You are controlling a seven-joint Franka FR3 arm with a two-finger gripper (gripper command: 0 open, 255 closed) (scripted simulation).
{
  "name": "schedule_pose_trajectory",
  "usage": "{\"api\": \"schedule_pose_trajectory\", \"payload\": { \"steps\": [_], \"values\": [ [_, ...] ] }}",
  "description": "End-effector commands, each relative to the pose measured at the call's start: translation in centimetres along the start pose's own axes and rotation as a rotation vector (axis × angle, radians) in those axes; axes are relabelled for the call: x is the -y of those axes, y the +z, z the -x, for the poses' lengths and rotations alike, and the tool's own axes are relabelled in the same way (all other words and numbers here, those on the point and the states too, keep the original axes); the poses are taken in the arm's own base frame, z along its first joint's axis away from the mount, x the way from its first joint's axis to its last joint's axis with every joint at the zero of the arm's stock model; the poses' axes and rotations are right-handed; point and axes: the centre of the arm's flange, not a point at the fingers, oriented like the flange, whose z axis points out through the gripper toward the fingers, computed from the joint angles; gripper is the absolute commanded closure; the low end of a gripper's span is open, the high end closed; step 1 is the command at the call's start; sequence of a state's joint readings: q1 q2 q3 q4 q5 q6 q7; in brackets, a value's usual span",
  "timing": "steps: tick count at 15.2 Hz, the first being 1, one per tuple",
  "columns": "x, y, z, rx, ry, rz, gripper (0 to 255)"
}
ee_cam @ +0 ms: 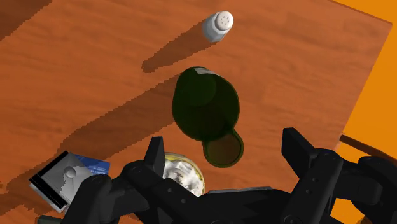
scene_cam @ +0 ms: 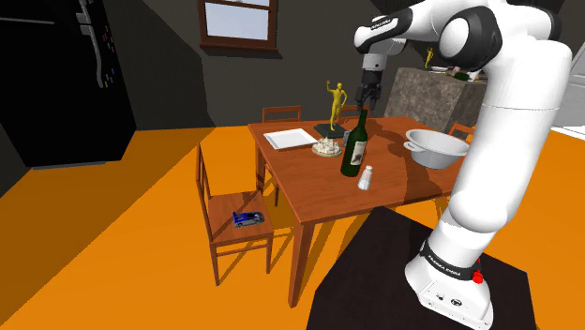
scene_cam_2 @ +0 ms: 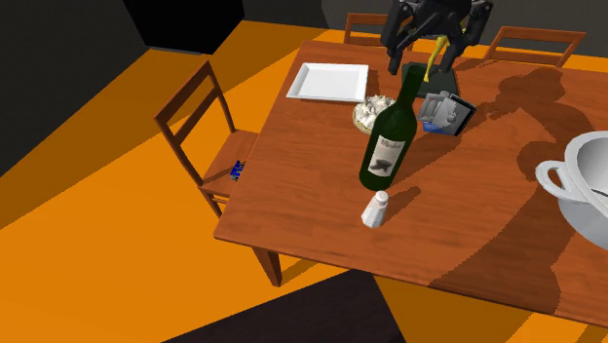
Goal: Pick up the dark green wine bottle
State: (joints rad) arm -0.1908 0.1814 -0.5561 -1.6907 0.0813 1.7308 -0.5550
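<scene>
the approach step is judged to be in hand: the gripper [ee_cam: 225, 145] is held above the dark green wine bottle [ee_cam: 205, 105], pointed down along its neck, and nothing is grasped. in the wrist view the two black fingers are seen standing well apart, with the bottle's round mouth lying between and below them, touched by neither. the bottle is found directly beneath the gripper, upright on the wooden table [ee_cam: 76, 63]. in the shoulder view the fingertips are seen just above the bottle's top. a white shaker [ee_cam: 218, 26] is stood on the table beyond the bottle's body from the gripper, apart from it. a small dish [ee_cam: 184, 175] with pale contents is seen just beside the bottle's base, under one finger, and a small printed box [ee_cam: 63, 178] lies farther out on that same side. for the next move a straight descent is called for, so that the neck is taken between the parted fingers, which are then to be closed on it before any lift is tried. the mouth should be kept centred, since a finger brought down on the rim could tip the bottle towards the shaker or the dish.
</scene>
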Motion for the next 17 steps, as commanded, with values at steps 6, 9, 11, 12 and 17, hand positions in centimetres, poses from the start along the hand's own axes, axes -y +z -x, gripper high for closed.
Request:
{"api": "schedule_pose_trajectory", "payload": {
  "steps": [6,9,11,12,17],
  "values": [
    [-0.1,2.4,-0.2,0.000,0.000,0.000,255],
    [-0.1,2.4,-0.2,0.000,0.000,0.000,255],
    [-0.1,2.4,-0.2,0.000,0.000,0.000,255],
    [-0.1,2.4,-0.2,0.000,0.000,0.000,255],
    [-0.1,1.3,-0.1,0.000,0.000,0.000,255]
  ]
}}
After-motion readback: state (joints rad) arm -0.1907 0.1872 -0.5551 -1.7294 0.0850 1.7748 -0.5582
